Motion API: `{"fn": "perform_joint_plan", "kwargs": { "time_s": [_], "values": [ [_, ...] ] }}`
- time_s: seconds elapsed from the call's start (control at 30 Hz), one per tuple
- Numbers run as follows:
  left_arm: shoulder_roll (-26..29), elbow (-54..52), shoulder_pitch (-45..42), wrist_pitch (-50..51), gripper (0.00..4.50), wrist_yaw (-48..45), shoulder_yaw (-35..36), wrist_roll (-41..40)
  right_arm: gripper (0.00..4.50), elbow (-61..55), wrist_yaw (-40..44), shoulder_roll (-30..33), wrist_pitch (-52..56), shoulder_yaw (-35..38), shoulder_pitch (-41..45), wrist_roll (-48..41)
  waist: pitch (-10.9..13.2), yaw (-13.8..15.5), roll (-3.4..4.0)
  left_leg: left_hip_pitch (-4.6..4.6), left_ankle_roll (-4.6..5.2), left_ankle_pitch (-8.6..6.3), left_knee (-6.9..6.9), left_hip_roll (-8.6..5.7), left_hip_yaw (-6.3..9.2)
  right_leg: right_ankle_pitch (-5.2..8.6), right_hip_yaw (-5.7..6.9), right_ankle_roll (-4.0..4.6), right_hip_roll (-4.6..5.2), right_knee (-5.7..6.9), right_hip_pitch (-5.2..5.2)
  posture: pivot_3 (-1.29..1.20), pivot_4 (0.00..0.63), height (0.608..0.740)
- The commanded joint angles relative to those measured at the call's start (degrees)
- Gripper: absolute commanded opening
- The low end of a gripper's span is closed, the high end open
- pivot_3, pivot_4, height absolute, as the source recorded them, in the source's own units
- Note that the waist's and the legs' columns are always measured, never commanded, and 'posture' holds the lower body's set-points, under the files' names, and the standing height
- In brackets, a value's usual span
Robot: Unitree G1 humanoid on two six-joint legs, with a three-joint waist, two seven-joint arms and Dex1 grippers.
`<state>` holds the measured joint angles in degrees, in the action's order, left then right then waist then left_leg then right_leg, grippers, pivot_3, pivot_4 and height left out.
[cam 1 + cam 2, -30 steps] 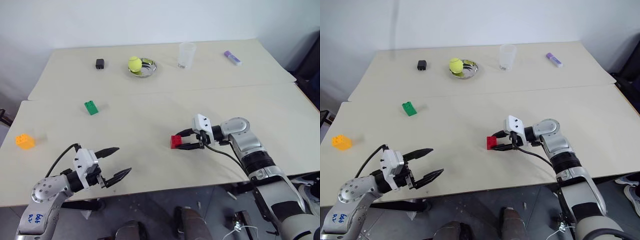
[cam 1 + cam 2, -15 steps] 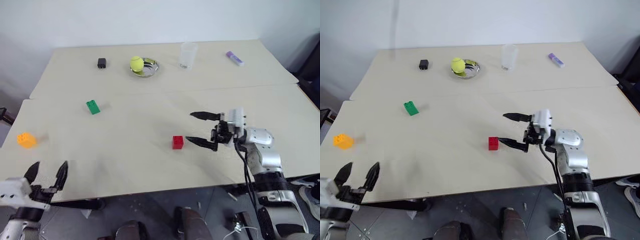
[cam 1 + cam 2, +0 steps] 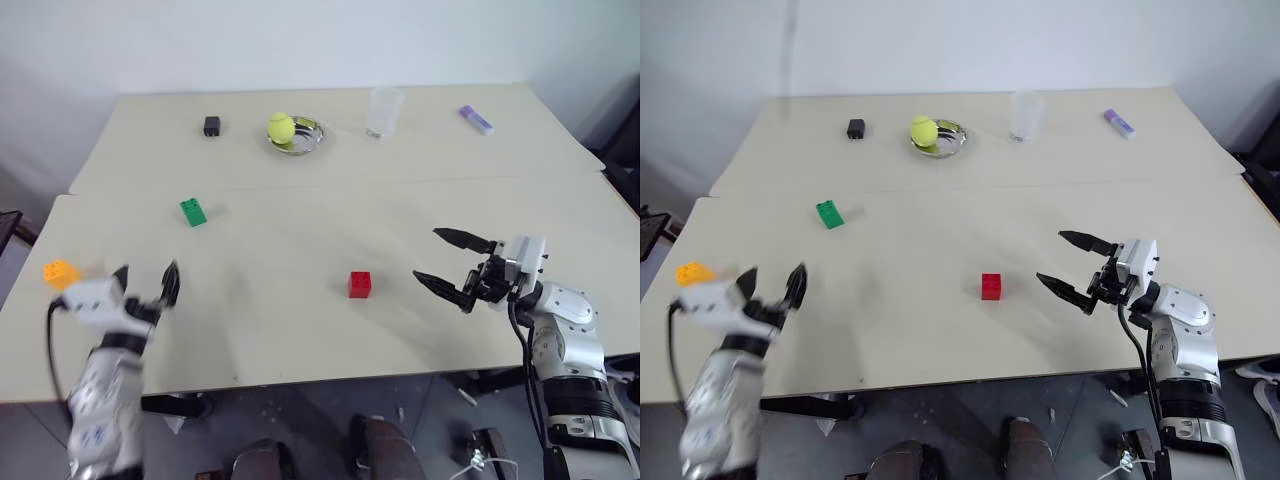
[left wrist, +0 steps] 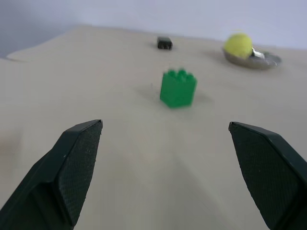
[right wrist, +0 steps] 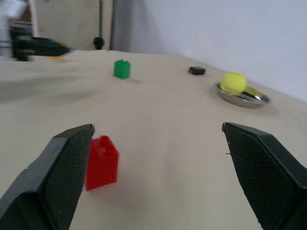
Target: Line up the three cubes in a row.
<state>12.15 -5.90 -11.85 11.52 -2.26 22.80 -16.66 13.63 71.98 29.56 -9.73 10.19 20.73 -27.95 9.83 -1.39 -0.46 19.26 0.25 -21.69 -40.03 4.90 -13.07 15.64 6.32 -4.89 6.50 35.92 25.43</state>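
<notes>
The red cube stands alone mid-table, a short way left of my right gripper, whose open fingers point at it with nothing between them. In the right wrist view the red cube sits just inside one fingertip. The green cube lies further back on the left; the left wrist view has the green cube straight ahead between the wide-open fingers. My left gripper is open and empty above the table's front left. The orange-yellow cube rests just to its left.
Along the far side of the table are a small black block, a tennis ball in a metal dish, a clear cup and a purple item. A seam crosses the tabletop.
My right gripper opened, let go of the red cube and drew back to the right. My left gripper swung out left, then moved forward over the table beside the orange-yellow cube.
</notes>
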Motion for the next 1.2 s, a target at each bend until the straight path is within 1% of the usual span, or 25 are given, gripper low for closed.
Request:
{"fn": "perform_joint_plan", "kwargs": {
  "time_s": [0.03, 0.13, 0.23, 0.43, 0.6, 0.7, 0.77, 0.8, 0.93, 0.97, 1.07, 1.1, 1.13, 1.17, 1.2],
  "values": [
    [-1.0, 6.4, -8.3, 1.0, 4.5, 6.8, -1.2, 3.3, 4.46, -3.1, -1.4, 0.6, 1.6, 0.5, -0.5, -1.2, 0.0, -0.1, -0.01, 0.0, 0.02, -0.01, 0.02, -0.01, 0.04, -0.03, -0.01, -0.05, 0.01, -0.01, 0.0, 0.0, 0.15, 0.74],
    [-1.3, 15.9, -16.3, -0.8, 4.5, 7.9, -2.6, 4.4, 4.46, -4.8, -2.4, 0.5, 2.7, 0.0, -1.2, -1.2, 0.0, -0.4, -0.01, 0.03, 0.04, -0.02, 0.12, -0.03, -0.04, -0.08, 0.01, -0.14, -0.04, 0.03, 0.01, 0.0, 0.15, 0.74],
    [-1.4, 24.9, -22.7, -2.5, 4.5, 11.9, -3.4, 7.0, 4.46, -6.5, -2.8, 0.6, 3.8, -0.7, -2.1, -1.1, 0.0, -0.2, -0.05, 0.03, 0.01, -0.02, 0.21, -0.02, -0.16, -0.08, 0.09, -0.15, -0.11, -0.01, 0.01, 0.0, 0.15, 0.74],
    [-2.1, 34.3, -28.7, -6.0, 4.5, 18.0, -3.7, 9.2, 4.46, -8.4, -3.9, 0.9, 5.5, -0.6, -3.3, -1.0, 0.1, -0.2, -0.11, 0.09, -0.01, -0.01, 0.21, -0.02, -0.25, -0.08, 0.13, -0.16, -0.13, -0.04, 0.01, 0.0, 0.15, 0.74],
    [-1.9, 43.3, -33.6, -9.6, 4.5, 18.4, -3.9, 9.0, 4.46, -9.0, -4.6, 1.2, 5.7, -0.7, -4.1, -0.5, 0.1, 0.0, -0.17, 0.15, -0.01, -0.01, 0.13, -0.02, -0.27, -0.09, 0.13, -0.18, -0.13, -0.04, 0.0, 0.0, 0.15, 0.74],
    [-1.7, 46.8, -35.4, -11.2, 3.88, 18.9, -3.7, 8.9, 4.5, -9.3, -4.9, 1.3, 5.9, -0.7, -4.1, -0.5, 0.1, -0.1, -0.18, 0.18, -0.01, -0.01, 0.12, -0.03, -0.27, -0.11, 0.13, -0.2, -0.13, -0.06, 0.0, 0.0, 0.15, 0.74],
    [-1.4, 48.2, -36.2, -11.8, 3.36, 18.7, -3.8, 8.9, 4.5, -9.2, -5.1, 1.2, 5.7, -0.8, -4.0, -0.3, 0.1, -0.2, -0.18, 0.18, -0.01, -0.01, 0.13, -0.03, -0.26, -0.11, 0.15, -0.2, -0.14, -0.06, 0.0, 0.0, 0.15, 0.74],
    [-1.4, 48.7, -36.4, -12.0, 2.97, 18.7, -3.8, 8.8, 4.5, -9.1, -5.2, 1.2, 5.6, -0.8, -4.0, -0.3, 0.1, -0.2, -0.19, 0.17, -0.01, -0.01, 0.15, -0.03, -0.26, -0.11, 0.15, -0.2, -0.14, -0.06, 0.0, 0.0, 0.15, 0.74],
    [-1.1, 45.6, -35.0, -9.5, 1.77, 17.7, -4.1, 8.2, 4.5, -8.4, -5.2, 0.9, 4.9, -0.9, -4.0, 0.1, 0.1, -0.2, -0.22, 0.17, -0.01, -0.01, 0.15, -0.02, -0.25, -0.11, 0.16, -0.21, -0.15, -0.06, 0.01, 0.0, 0.15, 0.74],
    [-1.0, 43.8, -34.2, -8.8, 1.52, 16.6, -4.3, 7.8, 4.5, -8.4, -5.2, 0.8, 4.7, -0.9, -4.1, 0.1, 0.1, -0.2, -0.22, 0.17, -0.02, -0.01, 0.15, -0.02, -0.25, -0.11, 0.16, -0.21, -0.15, -0.05, 0.01, 0.0, 0.15, 0.74],
    [1.7, 35.2, -29.6, -7.6, 1.51, 6.9, -6.9, 6.9, 4.5, -8.1, -5.3, 0.8, 4.2, -0.7, -4.1, 0.3, 0.1, -0.4, -0.21, 0.17, -0.02, -0.01, 0.16, -0.03, -0.26, -0.11, 0.16, -0.21, -0.15, -0.05, 0.01, 0.0, 0.15, 0.74],
    [3.0, 32.7, -28.1, -7.0, 1.51, 2.4, -7.2, 5.3, 4.5, -8.1, -5.4, 0.9, 4.0, -0.6, -4.2, 0.3, 0.1, -0.4, -0.21, 0.17, -0.03, 0.0, 0.18, -0.02, -0.27, -0.11, 0.16, -0.21, -0.16, -0.04, 0.02, 0.0, 0.15, 0.74],
    [5.9, 29.9, -26.2, -6.9, 1.51, -7.6, -7.6, 1.7, 4.5, -8.0, -5.4, 1.2, 3.8, -0.1, -4.5, 0.3, 0.1, -0.4, -0.21, 0.17, -0.04, 0.0, 0.19, -0.01, -0.28, -0.11, 0.16, -0.21, -0.17, -0.05, 0.03, 0.0, 0.15, 0.74],
    [9.2, 26.6, -24.2, -4.0, 1.51, -20.9, -8.0, -4.1, 4.5, -8.0, -5.4, 1.7, 3.7, 0.5, -5.0, 0.2, 0.1, -0.5, -0.21, 0.16, -0.06, 0.01, 0.19, 0.0, -0.28, -0.11, 0.16, -0.21, -0.19, -0.03, 0.04, 0.0, 0.15, 0.74],
    [12.6, 24.4, -22.7, -2.3, 1.51, -31.8, -8.7, -8.1, 4.5, -7.9, -5.3, 2.2, 3.6, 1.0, -5.6, 0.2, 0.1, -0.6, -0.23, 0.16, -0.1, 0.02, 0.19, 0.03, -0.32, -0.1, 0.16, -0.2, -0.21, 0.0, 0.08, 0.0, 0.15, 0.74]
  ]
}}
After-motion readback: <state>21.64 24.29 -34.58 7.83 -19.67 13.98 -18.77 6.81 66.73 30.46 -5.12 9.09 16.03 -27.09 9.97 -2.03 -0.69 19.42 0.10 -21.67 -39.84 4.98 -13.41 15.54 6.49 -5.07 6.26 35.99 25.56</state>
